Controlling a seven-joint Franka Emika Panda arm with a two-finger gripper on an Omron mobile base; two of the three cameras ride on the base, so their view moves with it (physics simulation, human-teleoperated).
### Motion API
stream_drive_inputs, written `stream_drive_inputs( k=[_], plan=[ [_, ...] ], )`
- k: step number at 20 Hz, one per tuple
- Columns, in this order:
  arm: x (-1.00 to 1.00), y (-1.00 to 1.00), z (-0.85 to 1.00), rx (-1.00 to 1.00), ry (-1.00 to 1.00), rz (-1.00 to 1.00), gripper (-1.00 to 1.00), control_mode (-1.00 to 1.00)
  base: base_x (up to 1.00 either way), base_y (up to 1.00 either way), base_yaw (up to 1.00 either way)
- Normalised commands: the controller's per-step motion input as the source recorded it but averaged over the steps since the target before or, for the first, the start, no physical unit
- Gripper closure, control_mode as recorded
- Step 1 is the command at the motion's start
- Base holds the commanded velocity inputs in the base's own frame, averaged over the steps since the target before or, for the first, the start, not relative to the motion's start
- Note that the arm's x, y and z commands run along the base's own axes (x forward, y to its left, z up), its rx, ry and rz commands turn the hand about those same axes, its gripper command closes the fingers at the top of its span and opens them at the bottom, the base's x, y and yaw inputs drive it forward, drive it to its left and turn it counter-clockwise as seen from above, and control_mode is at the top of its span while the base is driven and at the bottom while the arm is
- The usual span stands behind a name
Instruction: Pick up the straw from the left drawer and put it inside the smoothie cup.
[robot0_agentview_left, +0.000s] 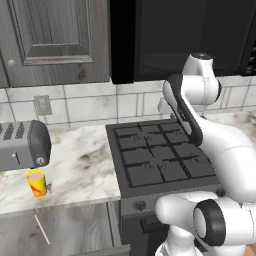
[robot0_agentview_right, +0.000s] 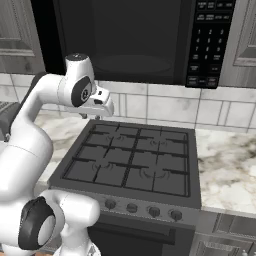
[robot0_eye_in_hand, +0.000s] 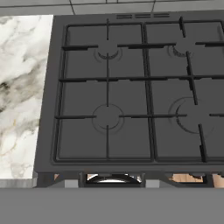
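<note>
Straw (robot0_agentview_left: 42, 229) lying loose in open left drawer (robot0_agentview_left: 75, 225), lower left. Yellow cup (robot0_agentview_left: 37, 183) upright on tabletop (robot0_agentview_left: 80, 160) just above, beside toaster (robot0_agentview_left: 24, 144). Tool (robot0_agentview_right: 90, 116) high over stove (robot0_agentview_right: 132, 160), empty; jaw gap can't tell.

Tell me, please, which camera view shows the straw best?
The left base view: the straw lies in the open left drawer, below the smoothie cup. The right base and hand views look at the stove.
</note>
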Motion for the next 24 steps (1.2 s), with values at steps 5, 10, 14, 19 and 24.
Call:
stream_drive_inputs(
  k=[5,10,14,19,24],
  plan=[
    [-0.26,-0.03,-0.17,0.0,0.0,0.0,-1.0,-1.0,0.0,0.0,0.0],
    [-0.45,0.0,-0.33,0.0,0.0,0.0,-1.0,-1.0,0.0,0.0,0.0],
    [-0.16,0.01,-0.43,0.0,0.0,0.0,-1.0,-1.0,0.0,0.0,0.0],
    [-0.1,0.07,-0.52,0.0,0.0,0.0,-1.0,-1.0,0.0,0.0,0.0],
    [-0.04,0.03,-0.37,0.0,0.0,0.0,-1.0,-1.0,0.0,0.0,0.0]
  ],
)
